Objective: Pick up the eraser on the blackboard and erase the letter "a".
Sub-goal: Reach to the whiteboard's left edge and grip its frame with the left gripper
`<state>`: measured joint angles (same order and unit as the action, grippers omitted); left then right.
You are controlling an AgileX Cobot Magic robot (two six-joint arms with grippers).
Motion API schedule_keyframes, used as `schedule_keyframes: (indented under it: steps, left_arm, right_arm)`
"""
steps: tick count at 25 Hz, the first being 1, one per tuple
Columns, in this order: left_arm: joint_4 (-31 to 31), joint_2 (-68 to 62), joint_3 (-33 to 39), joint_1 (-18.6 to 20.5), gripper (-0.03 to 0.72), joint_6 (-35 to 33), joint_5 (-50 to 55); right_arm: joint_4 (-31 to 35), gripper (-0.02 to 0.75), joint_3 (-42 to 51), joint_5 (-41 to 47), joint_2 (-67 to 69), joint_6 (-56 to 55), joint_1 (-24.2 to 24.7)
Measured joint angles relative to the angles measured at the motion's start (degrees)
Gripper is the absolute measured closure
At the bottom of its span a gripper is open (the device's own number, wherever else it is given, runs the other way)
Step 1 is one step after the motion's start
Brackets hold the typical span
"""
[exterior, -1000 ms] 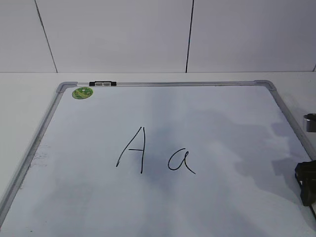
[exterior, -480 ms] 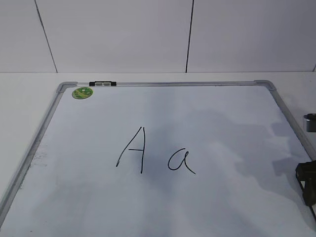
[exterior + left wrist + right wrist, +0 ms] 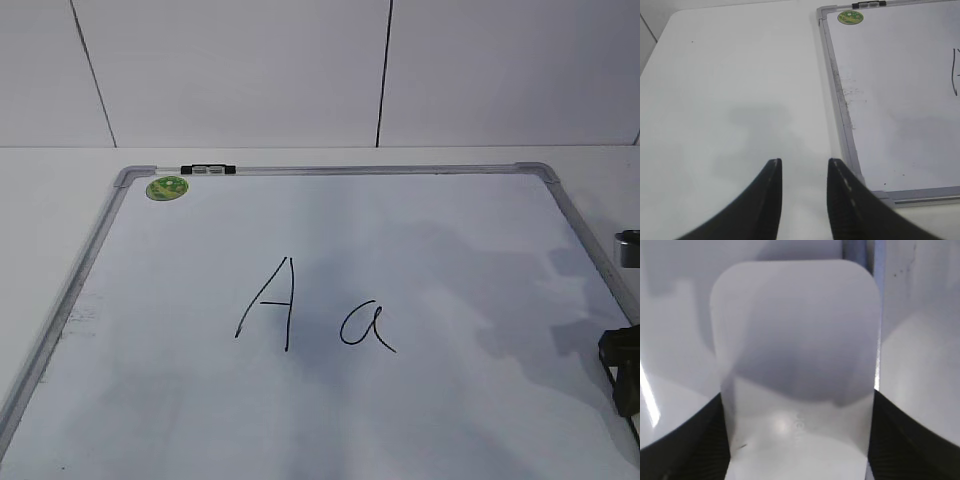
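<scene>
The eraser point(image 3: 795, 350), a white rounded block, fills the right wrist view between my right gripper's point(image 3: 796, 405) two black fingers, which press on both its sides. In the exterior view the right gripper point(image 3: 622, 370) is only partly visible at the right edge, over the blackboard's point(image 3: 450, 230) right rim. The letter "a" point(image 3: 366, 327) is at the board's middle, right of a capital "A" point(image 3: 268, 305). My left gripper point(image 3: 804, 162) is open and empty over the table, just left of the board's near-left corner point(image 3: 875, 192).
A green round sticker point(image 3: 167, 187) sits at the board's far-left corner, and shows in the left wrist view point(image 3: 850, 17). A black clip point(image 3: 208, 170) is on the far frame. The grey metal object point(image 3: 628, 247) at the right edge is part of my right gripper.
The right gripper has closed slightly at the exterior view's edge. Nothing on the board has changed.
</scene>
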<state>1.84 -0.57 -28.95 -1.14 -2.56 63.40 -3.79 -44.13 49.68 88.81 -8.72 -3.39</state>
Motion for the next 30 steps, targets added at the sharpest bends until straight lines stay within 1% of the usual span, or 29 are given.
schedule_keyframes:
  steps: [15, 28, 30]
  left_arm:
    - [0.0, 0.0, 0.0, 0.0, 0.449, 0.0, 0.0]
    - [0.0, 0.0, 0.0, 0.0, 0.449, 0.0, 0.0]
    - [0.0, 0.0, 0.0, 0.0, 0.449, 0.0, 0.0]
  right_arm:
    - [1.31, 0.171, -0.05, 1.54, 0.0, 0.0, 0.0]
    - [4.38, 0.172, -1.04, 3.01, -5.49, -0.11, 0.0]
    - [4.49, 0.172, -1.04, 3.22, -6.1, -0.11, -0.86]
